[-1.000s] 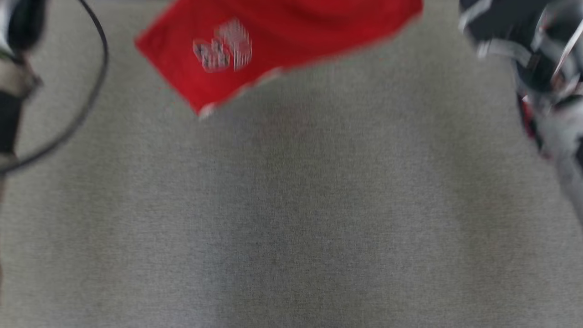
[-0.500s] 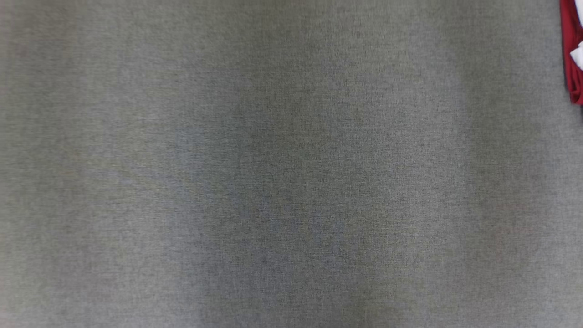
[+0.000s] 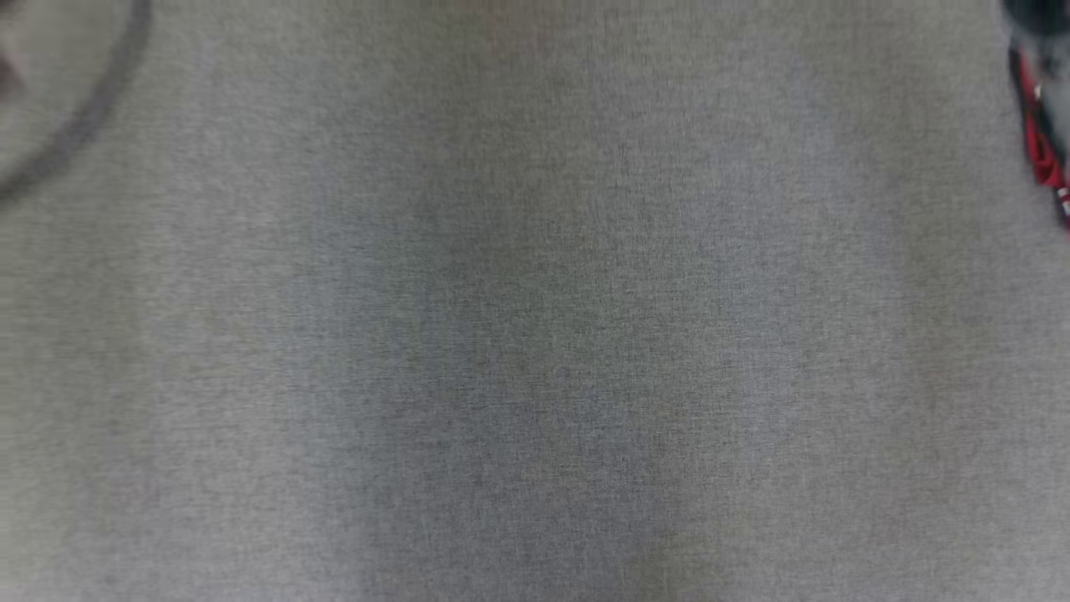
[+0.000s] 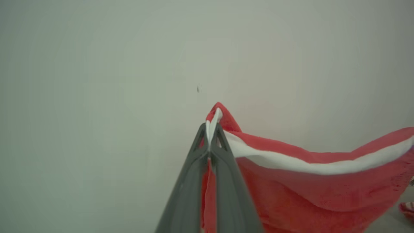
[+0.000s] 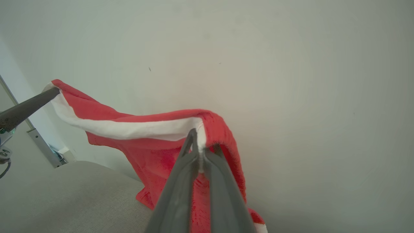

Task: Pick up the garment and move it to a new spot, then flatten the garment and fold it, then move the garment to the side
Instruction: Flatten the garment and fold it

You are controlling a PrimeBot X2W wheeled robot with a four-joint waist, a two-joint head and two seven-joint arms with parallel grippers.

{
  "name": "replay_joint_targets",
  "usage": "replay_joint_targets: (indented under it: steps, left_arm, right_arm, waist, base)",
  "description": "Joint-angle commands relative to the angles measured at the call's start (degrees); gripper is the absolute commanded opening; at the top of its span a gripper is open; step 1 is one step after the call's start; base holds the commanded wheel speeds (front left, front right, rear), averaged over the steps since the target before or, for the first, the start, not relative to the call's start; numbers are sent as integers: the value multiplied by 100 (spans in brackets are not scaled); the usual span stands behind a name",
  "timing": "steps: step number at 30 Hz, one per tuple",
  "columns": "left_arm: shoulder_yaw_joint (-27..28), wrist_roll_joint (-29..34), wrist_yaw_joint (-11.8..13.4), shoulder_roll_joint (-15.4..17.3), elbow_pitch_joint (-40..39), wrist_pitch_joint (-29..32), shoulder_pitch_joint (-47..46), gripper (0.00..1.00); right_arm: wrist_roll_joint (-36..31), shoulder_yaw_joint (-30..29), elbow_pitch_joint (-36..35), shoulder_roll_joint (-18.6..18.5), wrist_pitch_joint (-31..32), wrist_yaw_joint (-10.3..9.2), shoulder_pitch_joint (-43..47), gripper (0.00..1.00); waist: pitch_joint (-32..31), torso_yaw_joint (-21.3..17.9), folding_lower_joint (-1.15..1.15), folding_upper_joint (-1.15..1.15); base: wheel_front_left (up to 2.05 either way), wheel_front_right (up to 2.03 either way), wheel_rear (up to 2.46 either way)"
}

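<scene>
The garment (image 4: 307, 191) is red fleece with a white hem band, and it hangs in the air between my two grippers. My left gripper (image 4: 211, 129) is shut on one corner of the hem. In the right wrist view my right gripper (image 5: 199, 139) is shut on the white hem further along the garment (image 5: 145, 152), whose lower part drapes toward the grey surface. A dark finger of the left gripper (image 5: 29, 105) holds the far corner there. The head view catches a blurred red sliver of another garment (image 3: 1039, 155) at its right edge.
Grey fabric surface (image 3: 535, 334) spreads below in the head view, and its rounded edge (image 5: 64, 197) shows in the right wrist view. A blurred dark cable (image 3: 92, 117) arcs at the top left. A pale wall (image 4: 97, 81) stands behind the garment.
The head view has shifted. The red garment at its top a second ago is now out of view, and the cable is back at the top left.
</scene>
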Motion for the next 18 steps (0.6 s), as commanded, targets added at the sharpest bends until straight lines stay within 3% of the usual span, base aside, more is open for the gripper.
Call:
replay_joint_targets:
  steps: [1, 5, 13, 18]
  left_arm:
    - [28, -78, 11, 25, -97, -53, 225, 0]
    - [260, -243, 30, -6, -601, -97, 1292, 0]
    - [1017, -51, 455, -137, -2223, -97, 4076, 0]
    - [1317, -34, 671, -255, -2975, -97, 5701, 0]
  right_arm:
    - [75, 47, -96, -67, -75, -13, 160, 0]
    - [309, 337, -592, -468, -253, -14, 984, 0]
    - [567, 540, -1583, -1196, -769, -14, 2944, 0]
    - [532, 549, -1911, -1409, -948, -14, 4175, 0]
  waist:
    - [-170, 59, 0, -1]
    - [-500, 107, 0, -1]
    - [-1174, 173, 0, -1]
    - [-1493, 192, 0, -1]
  base:
    - [0, 0, 0]
    - [0, 0, 0]
    - [0, 0, 0]
    - [0, 0, 0]
